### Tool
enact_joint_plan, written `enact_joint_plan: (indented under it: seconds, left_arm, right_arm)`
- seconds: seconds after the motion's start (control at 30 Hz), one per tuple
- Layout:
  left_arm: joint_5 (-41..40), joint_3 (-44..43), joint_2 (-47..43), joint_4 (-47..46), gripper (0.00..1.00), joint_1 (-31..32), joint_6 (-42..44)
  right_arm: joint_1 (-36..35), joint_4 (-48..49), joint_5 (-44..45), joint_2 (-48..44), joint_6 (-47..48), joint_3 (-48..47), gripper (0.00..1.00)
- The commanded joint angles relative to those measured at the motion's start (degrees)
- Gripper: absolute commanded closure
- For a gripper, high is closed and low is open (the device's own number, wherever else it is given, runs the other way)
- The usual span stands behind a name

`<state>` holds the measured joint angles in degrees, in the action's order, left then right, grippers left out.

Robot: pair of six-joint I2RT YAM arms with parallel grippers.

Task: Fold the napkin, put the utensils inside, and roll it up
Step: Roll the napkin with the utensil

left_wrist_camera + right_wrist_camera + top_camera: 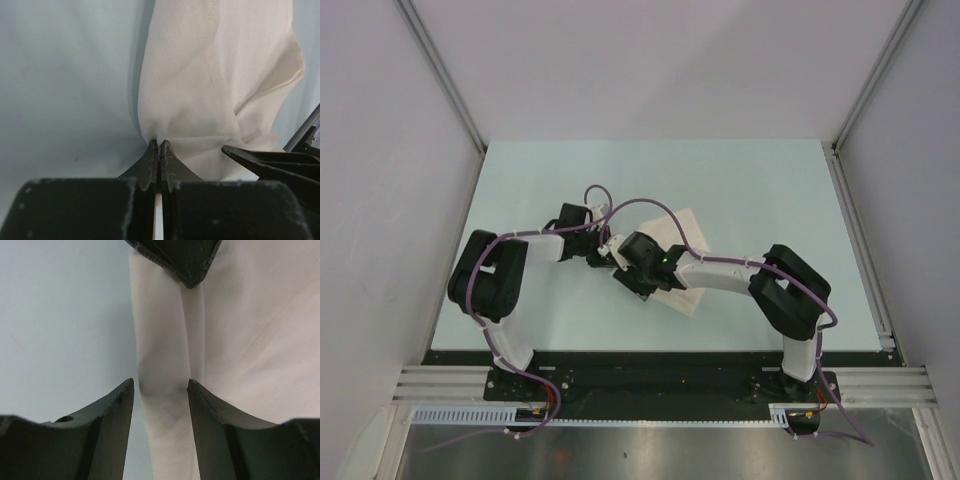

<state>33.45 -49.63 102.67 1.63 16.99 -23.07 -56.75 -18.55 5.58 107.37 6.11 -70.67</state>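
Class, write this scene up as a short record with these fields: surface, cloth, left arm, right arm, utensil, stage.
surface: pale table
cloth: white napkin, bunched into soft folds on the table
left arm: left end effector shut, pinching the napkin's edge
right arm: right end effector, jaws apart astride a raised fold; whether it grips is unclear
utensil: none visible in any view
stage: apparently the folding step

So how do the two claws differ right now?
The left gripper is shut, pinching the napkin at its edge; the right gripper stands open, its fingers either side of a raised fold. The left pulls cloth into wrinkles; the right seems to grip nothing. Both sit over the napkin.
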Motion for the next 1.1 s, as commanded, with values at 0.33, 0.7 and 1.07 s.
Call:
enact_joint_plan:
  seconds: [0.33, 0.7, 1.07]
  left_arm:
    - [-2.7, -0.7, 1.6, 0.2, 1.0, 0.0, 0.7]
    - [-6.4, -0.3, -6.5, -1.4, 0.41, -2.4, -1.7]
    - [-4.2, 12.5, -16.1, -10.8, 0.3, -4.2, -3.0]
  right_arm:
    - [3.7, -0.3, 0.0, 3.8, -0.2, 3.0, 0.54]
    - [6.2, -7.5, -27.0, 0.6, -2.4, 4.5, 0.85]
    - [13.1, -9.0, -49.0, 5.6, -4.0, 1.2, 0.88]
